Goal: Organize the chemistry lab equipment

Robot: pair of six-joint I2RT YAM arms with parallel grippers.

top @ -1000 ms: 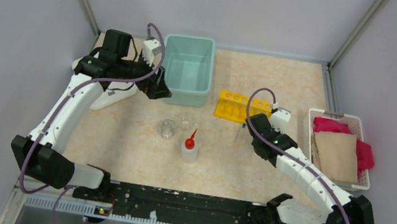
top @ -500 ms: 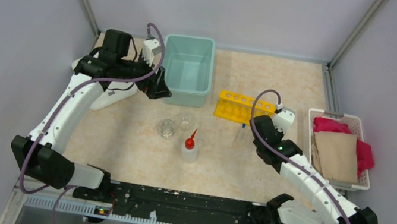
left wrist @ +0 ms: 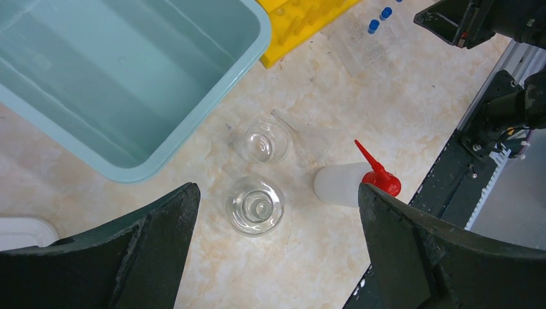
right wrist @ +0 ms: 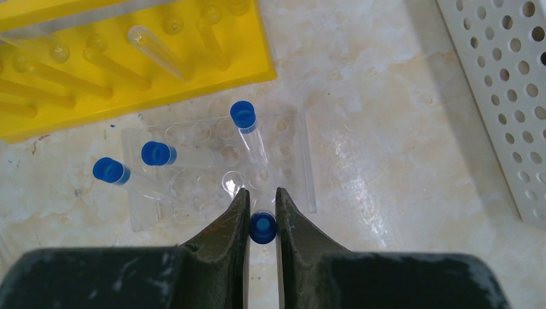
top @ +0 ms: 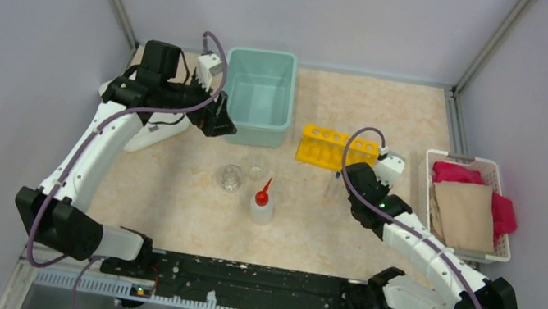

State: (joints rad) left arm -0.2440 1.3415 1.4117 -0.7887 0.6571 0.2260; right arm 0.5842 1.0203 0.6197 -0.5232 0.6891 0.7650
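We grip one test tube (right wrist: pixel 262 228) in the right pincer (right wrist: pixel 261 198), closed on it just beside the yellow rack (top: pixel 318 157); three tubes (right wrist: pixel 158 154) stand in the clear rack; both cups (left wrist: pixel 255 206) and the squeeze bottle (left wrist: pixel 341 185) lie unsorted near it; left pincer (top: pixel 222 123) gapes empty

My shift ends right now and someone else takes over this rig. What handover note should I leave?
Left gripper: open, hovering above the two glass cups and the squeeze bottle, beside the teal bin.
Right gripper: shut on one blue-capped test tube at the clear tray's edge; three more tubes sit in the tray.
Done: three tubes racked in the clear tray; no capped tube shows in the yellow rack.
Left: probably rack the held tube, then tidy cups and bottle.
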